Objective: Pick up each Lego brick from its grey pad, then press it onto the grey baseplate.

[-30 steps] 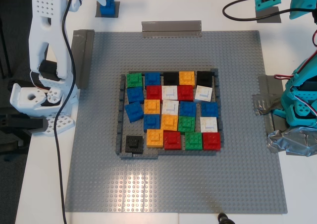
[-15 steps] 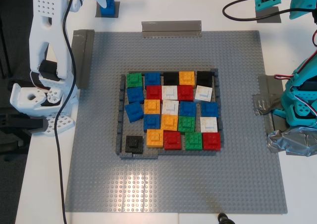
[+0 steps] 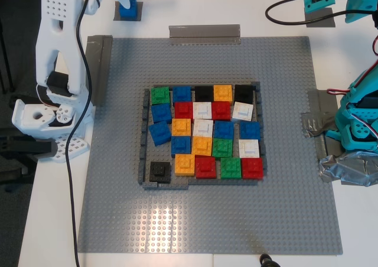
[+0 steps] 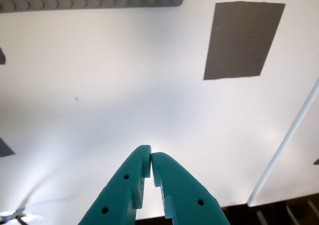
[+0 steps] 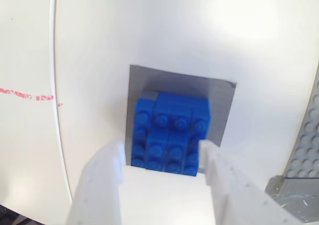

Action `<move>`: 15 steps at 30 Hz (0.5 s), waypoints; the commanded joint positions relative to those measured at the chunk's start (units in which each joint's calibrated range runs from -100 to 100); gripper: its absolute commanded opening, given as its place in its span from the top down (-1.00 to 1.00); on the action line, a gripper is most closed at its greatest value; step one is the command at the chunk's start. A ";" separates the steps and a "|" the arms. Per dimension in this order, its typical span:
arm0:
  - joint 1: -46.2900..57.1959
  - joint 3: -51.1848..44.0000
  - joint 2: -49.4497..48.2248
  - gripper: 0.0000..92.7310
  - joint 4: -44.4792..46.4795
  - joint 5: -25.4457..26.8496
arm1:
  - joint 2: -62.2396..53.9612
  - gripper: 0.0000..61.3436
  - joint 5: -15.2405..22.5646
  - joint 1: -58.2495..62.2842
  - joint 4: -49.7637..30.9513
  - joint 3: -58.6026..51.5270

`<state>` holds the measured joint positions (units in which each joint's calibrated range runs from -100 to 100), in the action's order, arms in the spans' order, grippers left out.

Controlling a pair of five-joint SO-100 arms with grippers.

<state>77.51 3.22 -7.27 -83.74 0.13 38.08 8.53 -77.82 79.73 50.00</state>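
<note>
1. Grey baseplate [image 3: 283,178]: very large mid-grey square, fine studs all over, on the white tabletop [image 3: 260,13], taking up most of the exterior view.
2. Low frame of thin dark grey bricks [image 3: 143,131] near the baseplate's middle, with a packed grid of Lego bricks [image 3: 204,144] inside: blue, red, green, orange, white, black, all one size. One black brick [image 3: 159,171] sits at the frame corner nearest the exterior view's lower left.
3. Grey pad [image 5: 219,105]: small dark flat rectangle on the tabletop at the exterior view's top left, just beyond the baseplate's corner.
4. Blue brick [image 5: 172,135] rests on that pad, studs up, square, bright blue; also seen in the exterior view [image 3: 128,8].
5. My second gripper [image 5: 164,180]: white, jaws parted, one finger on either side of the blue brick. Cannot tell if they touch it; not clamped.
6. My first gripper [image 4: 150,160]: teal, tips pressed together, holding nothing, above bare tabletop near a second, bare grey pad [image 4: 241,41].
7. Versus a second ago: the white gripper sits slightly lower; blue brick, grid and teal arm unchanged.
</note>
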 commanded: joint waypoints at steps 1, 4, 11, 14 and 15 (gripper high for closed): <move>0.22 -2.81 -2.52 1.00 -0.23 0.28 | -1.69 0.39 0.34 0.81 -0.56 4.49; 0.22 -2.90 -2.52 1.00 -0.23 0.28 | -1.43 0.39 0.24 0.96 -0.64 4.49; 0.22 -2.90 -2.52 1.00 -0.23 0.28 | -1.09 0.39 0.48 0.67 -1.45 4.76; 0.22 -2.90 -2.52 1.00 -0.15 0.28 | -0.66 0.39 0.39 0.67 -1.53 5.85; 0.22 -2.90 -2.52 1.00 -0.15 0.28 | -0.66 0.39 0.39 0.67 -1.61 6.12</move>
<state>77.51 3.22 -7.27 -83.74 0.13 38.77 8.72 -76.91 78.60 50.77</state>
